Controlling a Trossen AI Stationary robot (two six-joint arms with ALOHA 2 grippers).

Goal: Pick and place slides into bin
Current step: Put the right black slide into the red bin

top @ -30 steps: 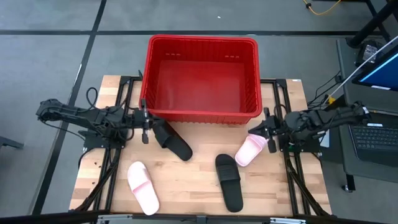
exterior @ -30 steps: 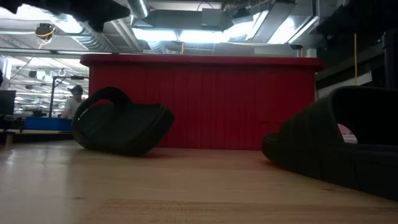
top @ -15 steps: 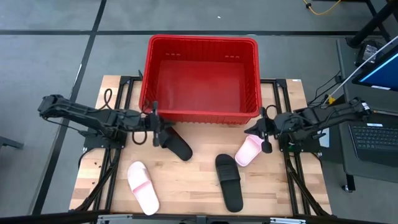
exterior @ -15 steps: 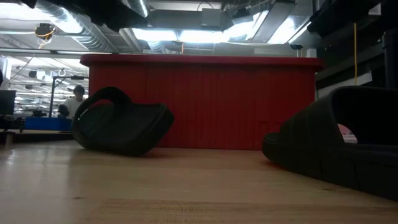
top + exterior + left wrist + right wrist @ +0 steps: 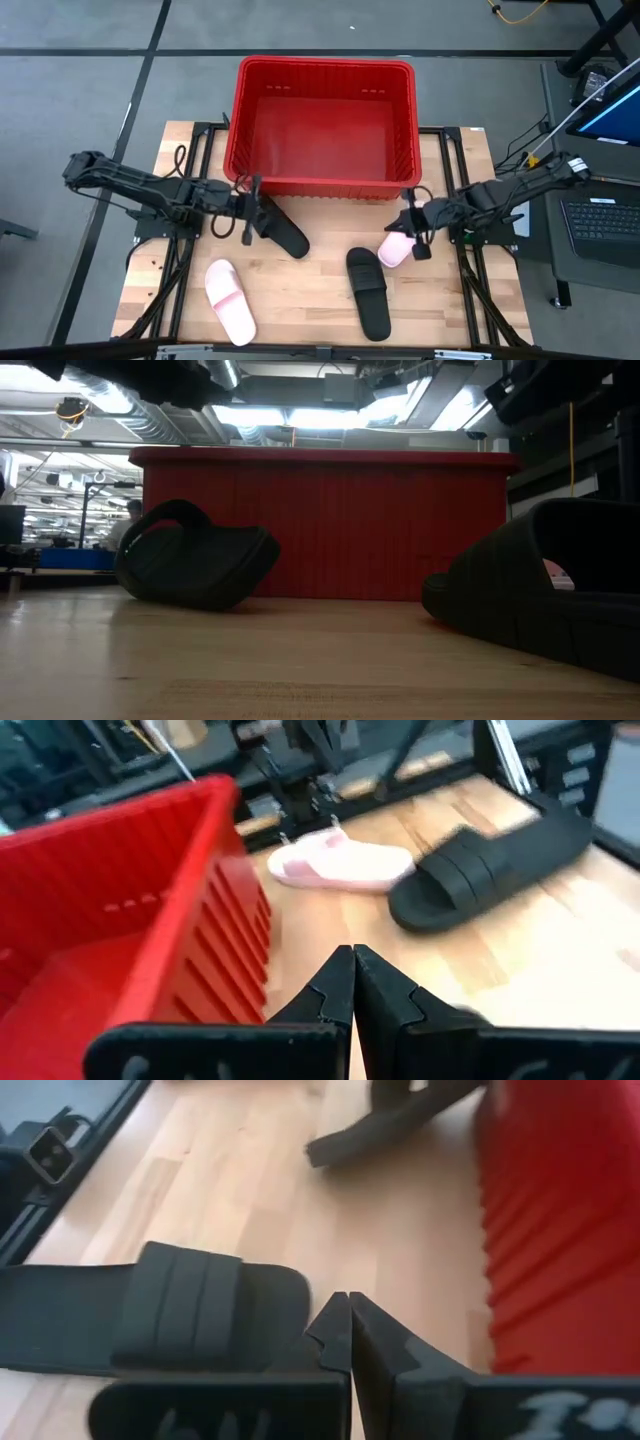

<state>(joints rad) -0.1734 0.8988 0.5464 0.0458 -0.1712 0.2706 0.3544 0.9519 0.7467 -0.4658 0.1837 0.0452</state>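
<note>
The red bin stands at the table's far middle. One black slide lies in front of the bin's left corner, and a second black slide lies near the front middle. One pink slide lies at the front left, and another pink slide lies right of centre. My left gripper is shut above the far end of the first black slide, and its shut fingertips show in the left wrist view. My right gripper is shut above the right pink slide, and its fingertips show in the right wrist view.
The bin's near wall rises just behind both grippers. In the low view the black slides rest sole-down on the wooden table. Metal frame rails run along both table sides. A laptop sits off the right edge.
My left gripper has moved toward the table's right edge, over the black slide near the bin. My right gripper has moved toward the table's left edge, over the right pink slide. The slides have stayed where they were.
</note>
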